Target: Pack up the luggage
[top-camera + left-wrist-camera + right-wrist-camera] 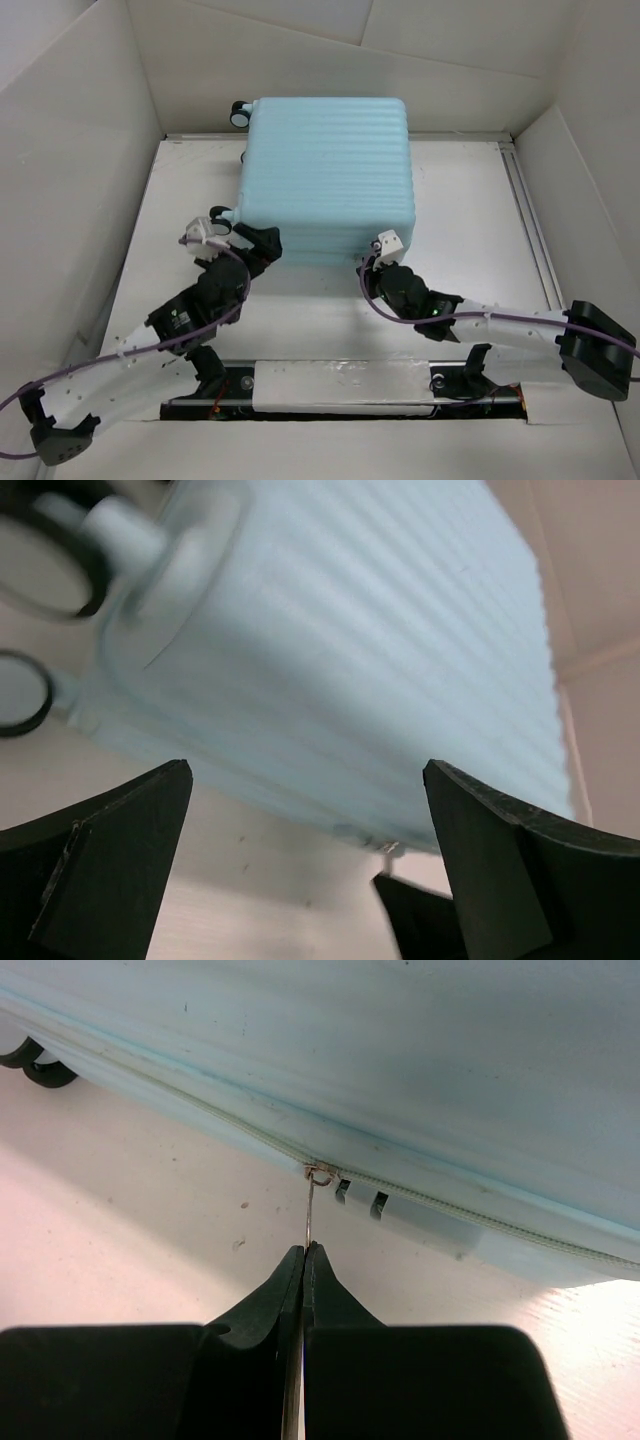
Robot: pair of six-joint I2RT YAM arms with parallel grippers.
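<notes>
White arms [505, 338]; black hands [304, 1252]; purple cables [522, 318]

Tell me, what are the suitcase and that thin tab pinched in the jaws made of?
Suitcase: looks like hard moulded plastic, pale aqua, ribbed, with a soft satin sheen. Tab: likely metal, a thin silvery strip hooked by a small ring to the zip.

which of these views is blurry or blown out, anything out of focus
Top external: evenly lit and sharp, only a soft shadow by the luggage. Left wrist: the caster wheels at upper left are blurred, the shell soft. Right wrist: the zipper pull is in focus, while the table washes out to white at lower right.
</notes>
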